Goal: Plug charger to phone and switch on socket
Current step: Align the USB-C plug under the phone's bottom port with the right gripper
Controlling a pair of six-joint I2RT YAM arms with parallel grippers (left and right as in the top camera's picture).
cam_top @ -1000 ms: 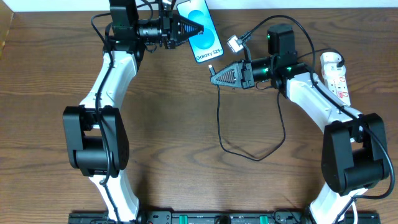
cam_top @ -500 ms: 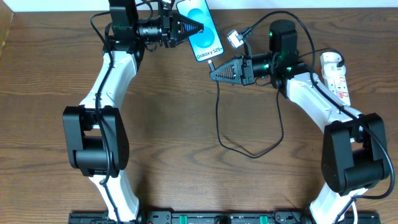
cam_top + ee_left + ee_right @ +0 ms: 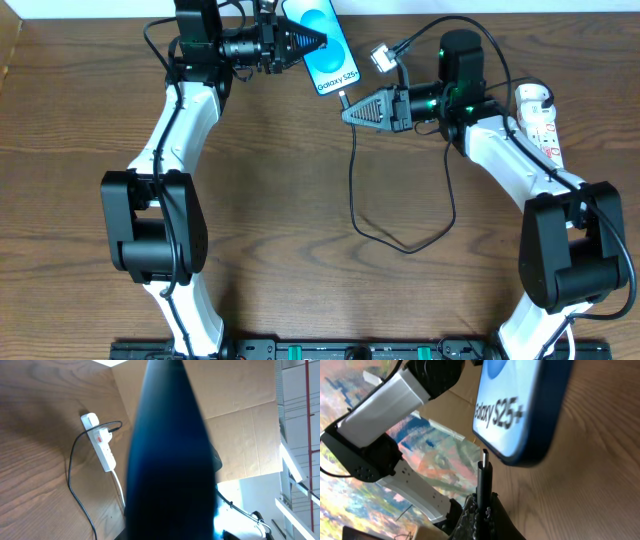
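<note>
My left gripper (image 3: pixel 317 42) is shut on the phone (image 3: pixel 330 50) and holds it at the far edge of the table, blue screen with "Galaxy S25+" facing up. In the left wrist view the phone (image 3: pixel 170 460) is a dark blue slab that hides the jaws. My right gripper (image 3: pixel 347 113) is shut on the charger (image 3: pixel 352 170), just below the phone's lower end. In the right wrist view the black plug tip (image 3: pixel 484 467) sticks up from my right gripper (image 3: pixel 484 506), its end right by the bottom edge of the phone (image 3: pixel 520 405). The socket (image 3: pixel 541 122) lies at far right.
The charger's black cable loops down over the table's middle (image 3: pixel 405 247) and back up to the right. The socket (image 3: pixel 102 446) with its white cord also shows in the left wrist view. A small white camera is mounted on the right gripper.
My right gripper has carried the plug tip up toward the phone's lower end. The left gripper and the phone have barely shifted.
</note>
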